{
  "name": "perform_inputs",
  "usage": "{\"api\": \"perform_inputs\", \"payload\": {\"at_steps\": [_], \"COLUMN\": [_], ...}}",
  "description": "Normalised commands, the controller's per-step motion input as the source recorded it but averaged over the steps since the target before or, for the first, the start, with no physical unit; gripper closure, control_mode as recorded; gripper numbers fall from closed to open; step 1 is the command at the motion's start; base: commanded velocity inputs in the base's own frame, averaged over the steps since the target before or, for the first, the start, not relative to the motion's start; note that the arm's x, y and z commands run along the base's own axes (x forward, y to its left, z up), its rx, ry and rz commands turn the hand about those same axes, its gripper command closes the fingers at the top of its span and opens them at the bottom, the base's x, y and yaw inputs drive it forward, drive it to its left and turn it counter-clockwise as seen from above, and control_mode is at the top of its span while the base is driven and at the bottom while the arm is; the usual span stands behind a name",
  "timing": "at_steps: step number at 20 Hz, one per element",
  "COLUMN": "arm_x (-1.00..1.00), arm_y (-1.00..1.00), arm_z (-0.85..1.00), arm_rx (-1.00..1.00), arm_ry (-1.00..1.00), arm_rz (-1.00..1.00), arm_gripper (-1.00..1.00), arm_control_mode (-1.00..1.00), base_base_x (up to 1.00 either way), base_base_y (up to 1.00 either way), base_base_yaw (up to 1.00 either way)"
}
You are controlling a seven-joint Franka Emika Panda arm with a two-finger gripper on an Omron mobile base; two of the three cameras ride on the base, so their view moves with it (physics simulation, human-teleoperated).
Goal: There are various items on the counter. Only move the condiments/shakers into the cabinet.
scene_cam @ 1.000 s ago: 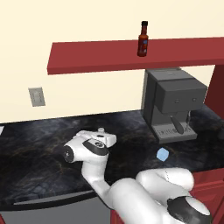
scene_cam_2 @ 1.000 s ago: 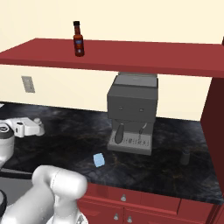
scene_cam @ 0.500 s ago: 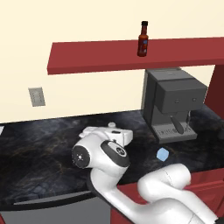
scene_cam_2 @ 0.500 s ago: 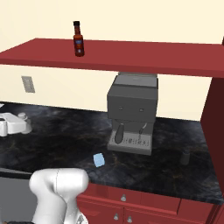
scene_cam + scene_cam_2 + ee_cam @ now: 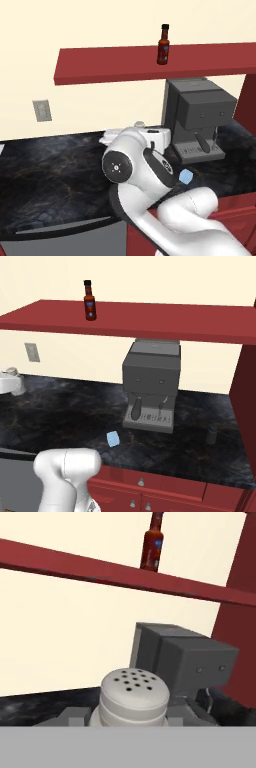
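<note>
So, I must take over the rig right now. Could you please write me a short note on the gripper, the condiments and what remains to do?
Gripper: shut on the whitish-grey shaker, held upright above the counter, left of the coffee machine.
Done: the red sauce bottle stands on top of the cabinet.
Left: put the held shaker up on the cabinet, then fetch the black shaker, which stands on the counter right of the coffee machine.
Leave the light-blue block in front of the machine.
</note>
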Motion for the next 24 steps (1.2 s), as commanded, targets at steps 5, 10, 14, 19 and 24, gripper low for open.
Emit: {"api": "perform_inputs", "payload": {"at_steps": [5,10,14,19,24], "arm_x": [0.02,0.04,0.06,0.02,0.0], "arm_y": [-0.02,-0.03,-0.19,-0.26,-0.45], "arm_z": [1.0,1.0,0.82,0.09,0.2], "arm_rx": [0.0,0.0,0.0,-0.01,0.09], "arm_ry": [0.08,0.03,0.0,-0.13,-0.12], "arm_rz": [0.0,-0.02,-0.09,0.03,0.21], "arm_gripper": [1.0,1.0,1.0,1.0,1.0], "arm_control_mode": [-1.0,-1.0,-1.0,-1.0,-1.0], "base_base_x": [0.0,0.0,0.0,0.0,0.0], "base_base_y": [0.0,0.0,0.0,0.0,0.0], "base_base_yaw": [0.0,0.0,0.0,0.0,0.0]}}
